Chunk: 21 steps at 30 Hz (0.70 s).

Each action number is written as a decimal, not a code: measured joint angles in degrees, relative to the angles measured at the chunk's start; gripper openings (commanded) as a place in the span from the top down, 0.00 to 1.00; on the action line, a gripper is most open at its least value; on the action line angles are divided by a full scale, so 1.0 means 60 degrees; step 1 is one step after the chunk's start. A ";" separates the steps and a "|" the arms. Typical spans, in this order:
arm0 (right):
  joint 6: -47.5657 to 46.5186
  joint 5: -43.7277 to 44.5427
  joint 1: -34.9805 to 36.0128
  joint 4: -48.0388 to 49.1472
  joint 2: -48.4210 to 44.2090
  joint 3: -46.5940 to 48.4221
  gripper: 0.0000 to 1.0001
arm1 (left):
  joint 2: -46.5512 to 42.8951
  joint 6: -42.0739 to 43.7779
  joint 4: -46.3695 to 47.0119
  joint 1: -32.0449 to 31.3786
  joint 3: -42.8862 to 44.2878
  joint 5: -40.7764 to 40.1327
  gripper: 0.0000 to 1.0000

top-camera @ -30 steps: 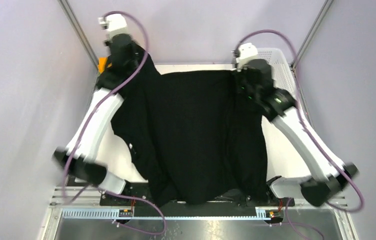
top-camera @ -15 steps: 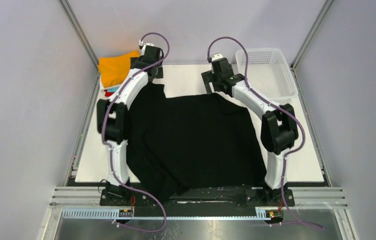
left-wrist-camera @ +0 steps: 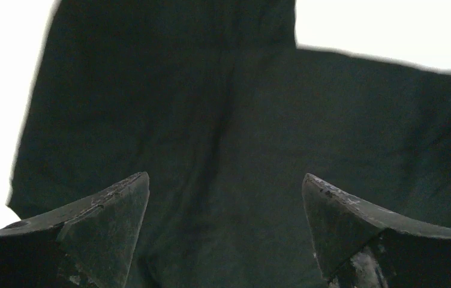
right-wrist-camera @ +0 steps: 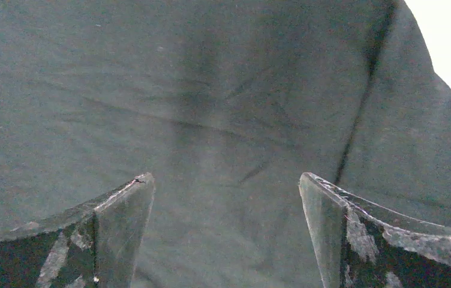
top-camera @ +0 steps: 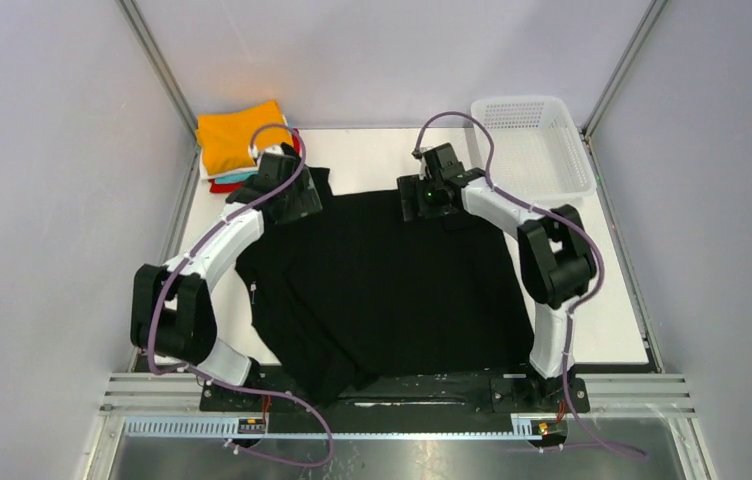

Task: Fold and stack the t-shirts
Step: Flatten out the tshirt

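Since the table [top-camera: 612, 320] has the black t-shirt [top-camera: 402, 280] spread on it w/ the near hem bunched over the front edge, a fold could go crooked. Folded stack [top-camera: 237, 140], far-left corner, near the sleeve: a sweep may topple it. L gripper [left-wrist-camera: 226, 180] & R gripper [right-wrist-camera: 226, 177]: wide open above cloth, empty.

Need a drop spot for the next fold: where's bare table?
Bare table: the right strip between shirt and table edge, in front of the basket; the far strip between stack and basket. Left strip: bare, under the left arm. Crowded: middle, under the shirt, left gripper and right gripper, open, over its far edge; far-left corner, the stack.
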 measured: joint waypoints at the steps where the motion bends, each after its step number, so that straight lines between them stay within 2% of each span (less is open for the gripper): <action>1: 0.0091 -0.0058 0.0000 -0.0142 0.0412 0.0200 0.00 | 0.0102 -0.0102 0.0000 0.0000 -0.0361 0.0153 0.01; 8: 0.0466 0.0066 -0.0004 -0.1071 0.1945 0.1188 0.01 | 0.1024 -0.0739 0.0004 0.0076 -0.1457 0.0783 0.01; 16: 0.0692 0.1515 -0.0149 -0.1967 0.2459 0.2291 0.01 | 0.1625 -0.1585 0.0426 0.0648 -0.2014 0.1322 0.01; 21: 0.0801 0.1577 -0.0820 -0.2393 0.2878 0.3005 0.01 | 0.1650 -0.1657 0.0470 0.0896 -0.2051 0.1351 0.01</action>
